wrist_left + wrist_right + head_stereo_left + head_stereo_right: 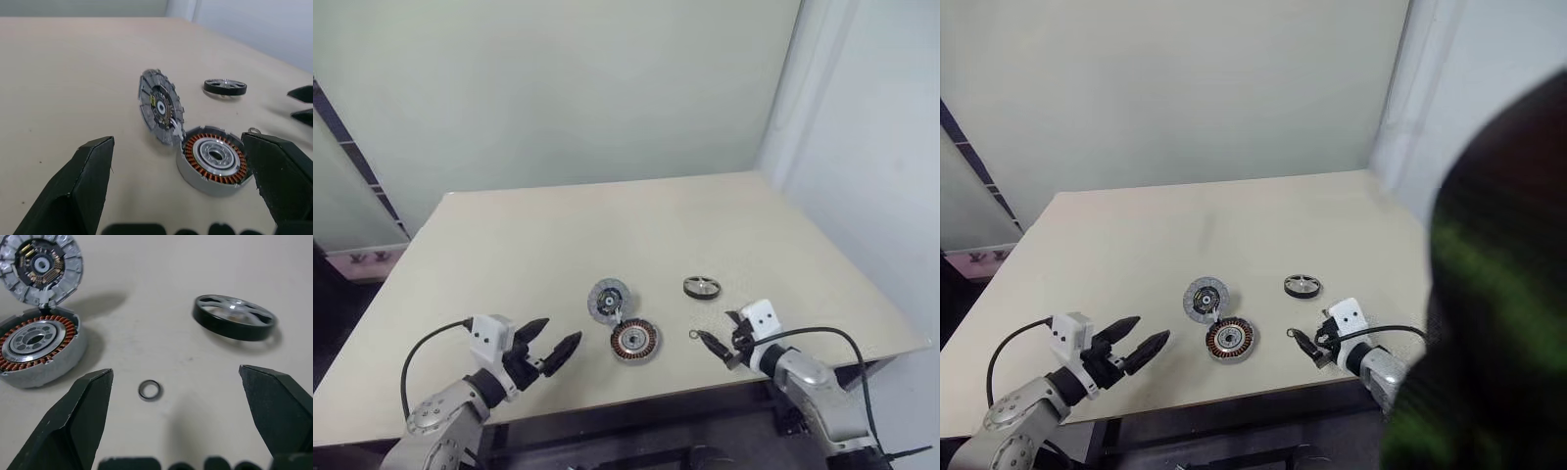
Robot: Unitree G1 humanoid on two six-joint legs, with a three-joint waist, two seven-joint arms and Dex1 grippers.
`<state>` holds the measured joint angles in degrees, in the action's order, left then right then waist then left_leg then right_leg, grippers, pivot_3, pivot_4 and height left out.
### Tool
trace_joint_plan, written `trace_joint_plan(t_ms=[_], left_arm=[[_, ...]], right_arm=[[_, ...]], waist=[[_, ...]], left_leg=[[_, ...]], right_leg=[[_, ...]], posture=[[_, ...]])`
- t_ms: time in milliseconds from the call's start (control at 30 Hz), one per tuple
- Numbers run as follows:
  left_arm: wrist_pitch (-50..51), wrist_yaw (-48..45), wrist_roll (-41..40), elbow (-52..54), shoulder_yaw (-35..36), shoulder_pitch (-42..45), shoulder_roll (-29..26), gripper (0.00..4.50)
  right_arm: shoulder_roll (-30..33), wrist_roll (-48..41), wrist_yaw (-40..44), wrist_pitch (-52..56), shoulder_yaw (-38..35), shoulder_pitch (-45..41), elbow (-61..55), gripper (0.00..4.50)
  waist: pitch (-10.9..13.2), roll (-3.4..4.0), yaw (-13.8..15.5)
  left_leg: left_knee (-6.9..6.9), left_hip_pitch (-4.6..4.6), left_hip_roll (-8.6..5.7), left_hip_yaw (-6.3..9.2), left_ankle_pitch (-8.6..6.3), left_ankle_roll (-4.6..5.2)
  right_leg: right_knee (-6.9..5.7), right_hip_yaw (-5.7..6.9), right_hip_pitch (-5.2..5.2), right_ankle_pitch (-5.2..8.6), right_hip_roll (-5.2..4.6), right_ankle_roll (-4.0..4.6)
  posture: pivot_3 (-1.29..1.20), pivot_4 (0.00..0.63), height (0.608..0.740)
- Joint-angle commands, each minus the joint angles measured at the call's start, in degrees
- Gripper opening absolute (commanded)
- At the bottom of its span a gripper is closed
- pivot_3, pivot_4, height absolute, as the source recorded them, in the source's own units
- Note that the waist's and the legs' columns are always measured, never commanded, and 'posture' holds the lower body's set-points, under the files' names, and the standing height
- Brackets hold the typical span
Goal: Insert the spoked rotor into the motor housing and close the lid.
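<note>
The motor housing point(634, 341) lies near the table's front edge, its copper windings facing up. The lid point(608, 300) stands tilted open at the housing's far-left rim, touching it, with its inner side showing point(161, 106). The spoked rotor point(702, 286) lies flat on the table to the right and a little farther back, apart from both. My left gripper point(564, 330) hovers open to the left of the housing, pointing at it. My right gripper point(717, 330) is open too, to the right of the housing and in front of the rotor point(234, 317). Neither gripper holds anything.
A small metal ring point(149, 390) lies loose on the table point(607, 225) between the right gripper's fingers and the housing point(36, 345). A wall stands behind the table. In the right eye view a dark blurred mass point(1498, 294) covers the right side.
</note>
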<state>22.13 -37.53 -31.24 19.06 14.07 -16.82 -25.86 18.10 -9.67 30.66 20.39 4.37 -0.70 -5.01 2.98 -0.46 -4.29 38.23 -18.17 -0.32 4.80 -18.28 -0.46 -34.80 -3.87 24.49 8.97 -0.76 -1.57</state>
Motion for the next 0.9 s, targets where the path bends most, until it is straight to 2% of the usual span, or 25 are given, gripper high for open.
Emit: trace_joint_plan(t_ms=[33, 500, 900], left_arm=[[-2.78, -1.18, 0.7, -0.78, -0.41, 0.34, 0.47, 4.46], [-4.24, -4.03, 3.36, -4.24, -4.28, 1.44, 0.08, 4.46], [-8.68, -7.52, 7.43, -11.73, -9.47, 3.1, 1.12, 4.46]], right_arm=[[0.53, -2.25, 0.28, 0.97, -1.93, -0.29, -4.22, 4.5], [-0.4, -2.68, -0.65, 5.0, -0.45, -0.94, -7.0, 4.5], [-0.74, 1.45, -1.44, 6.32, 4.57, -4.8, 0.14, 4.5]], waist=[[0.0, 0.0, -0.01], [0.0, 0.0, 0.01], [0.01, 0.0, -0.02]], left_leg=[[0.0, 0.01, 0.01, -0.02, 0.0, 0.0], [0.02, 0.0, 0.01, -0.03, 0.0, 0.0], [0.02, 0.0, 0.03, -0.04, 0.0, 0.0]], right_leg=[[0.0, 0.0, 0.01, 0.0, 0.0, 0.0], [0.01, 0.01, 0.01, 0.0, -0.02, 0.0], [0.01, 0.03, 0.03, 0.0, -0.01, 0.0]], posture=[[0.0, 0.0, 0.74], [0.0, 0.0, 0.74], [0.0, 0.0, 0.74]])
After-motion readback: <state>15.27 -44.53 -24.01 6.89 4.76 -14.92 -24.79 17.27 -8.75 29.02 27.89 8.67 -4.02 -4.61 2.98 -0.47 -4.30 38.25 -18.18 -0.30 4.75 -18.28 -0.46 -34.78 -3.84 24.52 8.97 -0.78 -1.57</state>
